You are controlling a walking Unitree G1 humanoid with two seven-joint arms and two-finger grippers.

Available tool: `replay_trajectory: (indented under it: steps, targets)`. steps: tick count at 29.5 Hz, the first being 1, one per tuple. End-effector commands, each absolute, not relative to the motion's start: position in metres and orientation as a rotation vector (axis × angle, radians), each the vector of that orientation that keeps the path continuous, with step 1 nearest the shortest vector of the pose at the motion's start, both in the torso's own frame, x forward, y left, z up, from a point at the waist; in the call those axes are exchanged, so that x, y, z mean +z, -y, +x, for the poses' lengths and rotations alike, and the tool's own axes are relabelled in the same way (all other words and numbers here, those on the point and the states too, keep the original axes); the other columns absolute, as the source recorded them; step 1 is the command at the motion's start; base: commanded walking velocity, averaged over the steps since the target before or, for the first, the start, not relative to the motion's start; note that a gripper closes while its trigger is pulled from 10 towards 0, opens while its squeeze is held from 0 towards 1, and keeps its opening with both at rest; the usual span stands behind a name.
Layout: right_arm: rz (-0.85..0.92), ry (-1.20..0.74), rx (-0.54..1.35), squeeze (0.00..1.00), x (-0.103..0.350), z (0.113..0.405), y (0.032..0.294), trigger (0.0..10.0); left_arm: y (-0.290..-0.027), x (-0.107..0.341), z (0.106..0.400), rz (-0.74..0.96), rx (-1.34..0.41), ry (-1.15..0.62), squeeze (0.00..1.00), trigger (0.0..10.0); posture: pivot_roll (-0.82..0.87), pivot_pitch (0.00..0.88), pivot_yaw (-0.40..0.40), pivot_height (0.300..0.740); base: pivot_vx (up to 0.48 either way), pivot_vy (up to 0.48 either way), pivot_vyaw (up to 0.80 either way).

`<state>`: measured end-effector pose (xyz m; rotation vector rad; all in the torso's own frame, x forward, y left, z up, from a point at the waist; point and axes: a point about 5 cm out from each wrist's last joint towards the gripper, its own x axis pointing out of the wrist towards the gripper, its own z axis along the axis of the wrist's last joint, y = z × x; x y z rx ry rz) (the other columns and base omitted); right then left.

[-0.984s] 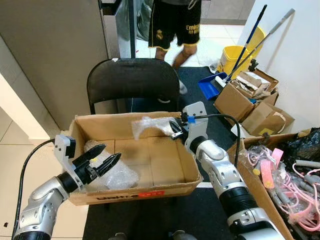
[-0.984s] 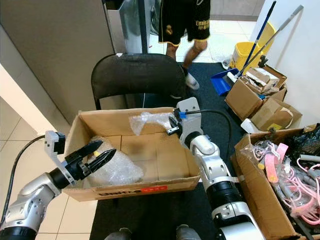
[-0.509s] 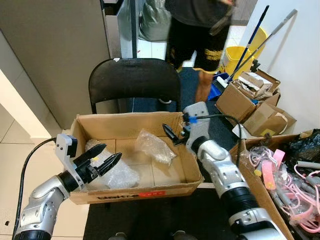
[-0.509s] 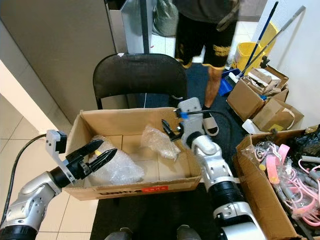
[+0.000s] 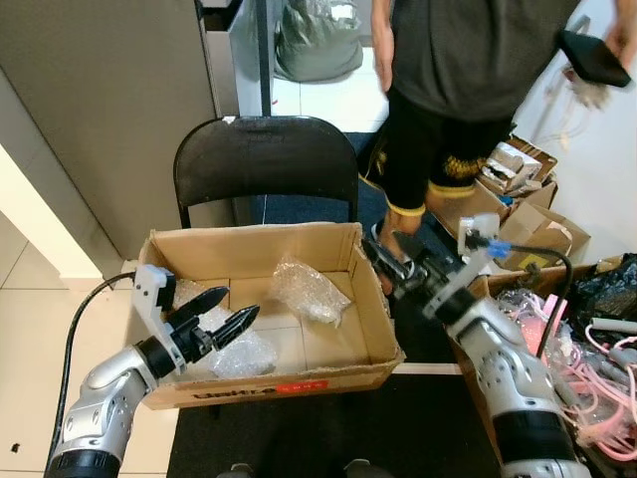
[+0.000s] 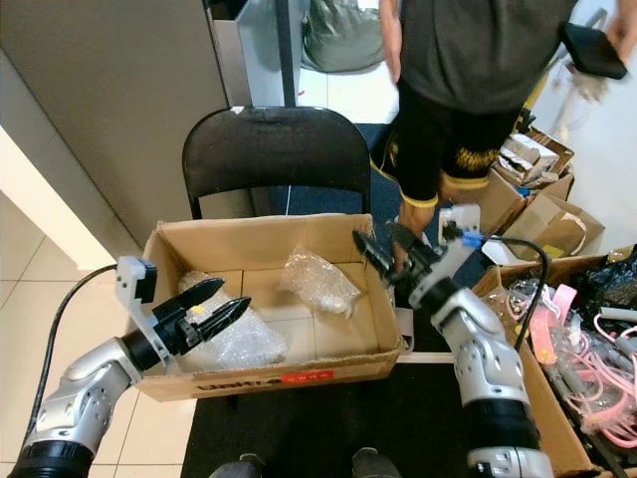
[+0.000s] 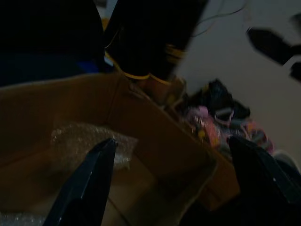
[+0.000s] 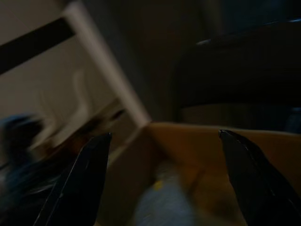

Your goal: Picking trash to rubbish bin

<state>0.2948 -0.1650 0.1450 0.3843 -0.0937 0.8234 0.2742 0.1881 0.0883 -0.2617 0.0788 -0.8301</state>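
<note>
Left eye view: cardboard box (image 5: pixel 370 317) sits on the black chair (image 5: pixel 264 159), serving as the bin (my reading, from the wrap already inside). One clear plastic wrap (image 5: pixel 310 291) lies loose on the box floor toward the right wall, touching neither gripper. A second wad of bubble wrap (image 5: pixel 239 351) lies at the front left. Right gripper (image 5: pixel 390 267) hangs just outside the box's right wall, fingers spread and empty, consistent with a finished drop. Left gripper (image 5: pixel 226 321) hovers over the bubble wrap, fingers parted, holding nothing; probably parked there clear of the other arm. A person (image 5: pixel 468 90) stands just behind the box, near the right arm; collision risk.
</note>
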Motion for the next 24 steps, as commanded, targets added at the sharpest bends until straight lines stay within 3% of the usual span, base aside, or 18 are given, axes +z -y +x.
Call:
replay_trajectory:
  steps: [1,24]
  targets:
    - [0.396,0.054,0.919,0.0,0.139,0.284,0.158,10.0,-0.185,0.08,0.273,-0.257,-0.821,-0.115,0.0,10.0,0.01,0.131,0.025,0.74,0.0,0.0,0.0]
    - [0.382,-0.107,0.959,0.0,0.107,0.273,0.142,10.0,-0.18,0.073,0.273,-0.26,-0.808,-0.147,0.0,10.0,0.01,0.131,0.024,0.74,0.0,0.0,0.0]
